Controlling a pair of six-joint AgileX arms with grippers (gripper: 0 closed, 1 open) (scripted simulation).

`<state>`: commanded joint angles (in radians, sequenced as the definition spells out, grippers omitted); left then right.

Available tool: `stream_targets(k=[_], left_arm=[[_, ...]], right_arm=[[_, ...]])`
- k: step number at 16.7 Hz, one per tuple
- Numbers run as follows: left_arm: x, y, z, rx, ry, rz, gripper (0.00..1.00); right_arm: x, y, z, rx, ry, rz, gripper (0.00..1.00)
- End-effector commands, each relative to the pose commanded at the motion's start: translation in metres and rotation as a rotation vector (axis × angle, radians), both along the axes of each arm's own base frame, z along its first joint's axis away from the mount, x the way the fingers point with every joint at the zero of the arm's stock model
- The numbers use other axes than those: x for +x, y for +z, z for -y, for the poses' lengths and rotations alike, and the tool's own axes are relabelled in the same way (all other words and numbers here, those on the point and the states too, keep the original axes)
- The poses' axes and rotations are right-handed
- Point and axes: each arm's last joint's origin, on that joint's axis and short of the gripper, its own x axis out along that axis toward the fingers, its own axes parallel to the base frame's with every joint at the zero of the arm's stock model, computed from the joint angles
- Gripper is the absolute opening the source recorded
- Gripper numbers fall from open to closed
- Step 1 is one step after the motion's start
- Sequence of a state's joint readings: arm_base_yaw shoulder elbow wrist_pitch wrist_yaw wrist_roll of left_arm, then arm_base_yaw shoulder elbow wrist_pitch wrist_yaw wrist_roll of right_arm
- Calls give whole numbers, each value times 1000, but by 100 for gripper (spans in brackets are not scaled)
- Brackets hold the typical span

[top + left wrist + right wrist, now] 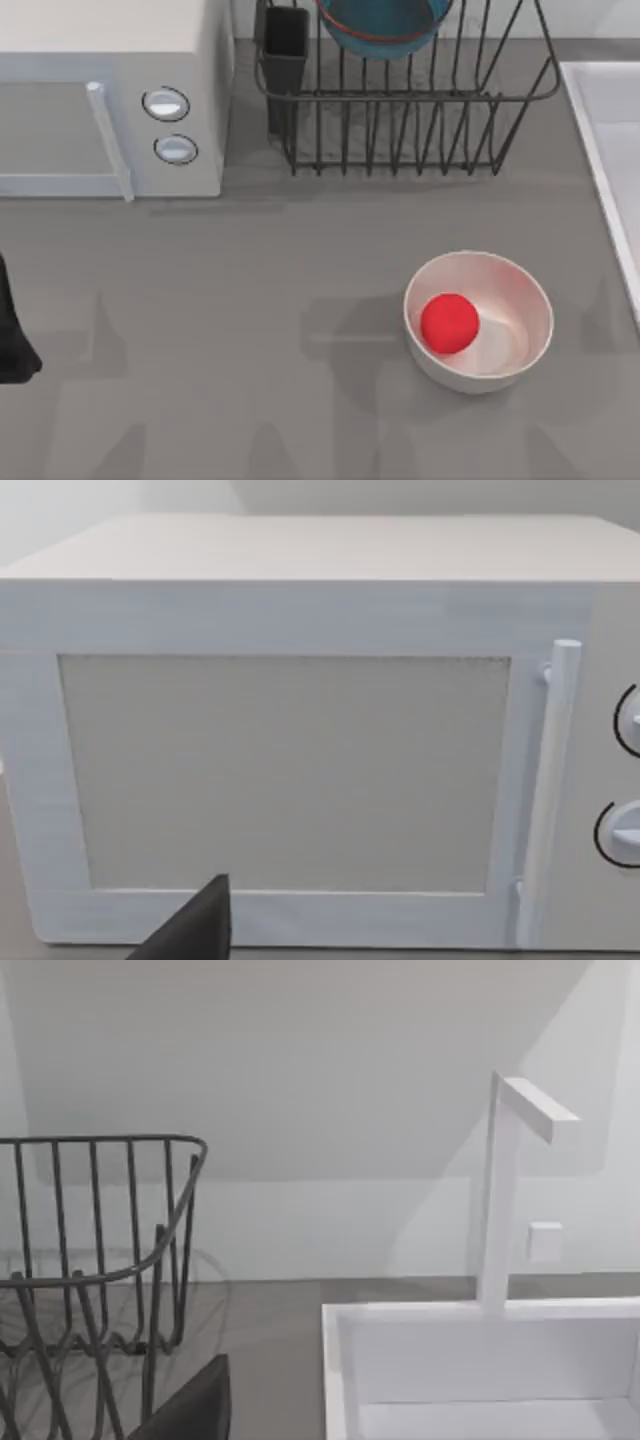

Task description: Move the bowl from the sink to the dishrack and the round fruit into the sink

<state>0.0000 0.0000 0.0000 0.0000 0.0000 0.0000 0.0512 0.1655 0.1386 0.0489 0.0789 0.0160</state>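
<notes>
The teal-blue bowl [380, 25] with its reddish rim rests in the black wire dishrack [410, 130] at the back of the table. The round fruit [449, 323], a small red ball, lies inside a plain white bowl [520, 300] in front of the rack, right of centre. The pale sink [610, 150] runs along the right edge, and the right wrist view shows its white rim [420, 1312] beside the dishrack [100, 1260]. A dark part of my left gripper [195, 930] faces the microwave door. A dark part of my right gripper [195, 1410] hangs between rack and sink, far from the fruit.
A white microwave [110, 100] with two round knobs fills the back left, its door and handle [550, 780] close in the left wrist view. A white faucet [505, 1190] stands behind the sink. My left arm [12, 340] sits at the table's left edge.
</notes>
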Motion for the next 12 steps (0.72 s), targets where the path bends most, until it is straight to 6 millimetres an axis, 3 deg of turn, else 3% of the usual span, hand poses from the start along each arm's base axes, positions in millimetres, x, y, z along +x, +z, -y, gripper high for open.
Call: stream_targets(k=[4,12], left_arm=[[0,0,0,0,0,0,100],[0,0,0,0,0,0,100]], right_arm=[[-5,-36,3,-14,25,-20,100],[-5,-39,3,-14,27,-22,100]])
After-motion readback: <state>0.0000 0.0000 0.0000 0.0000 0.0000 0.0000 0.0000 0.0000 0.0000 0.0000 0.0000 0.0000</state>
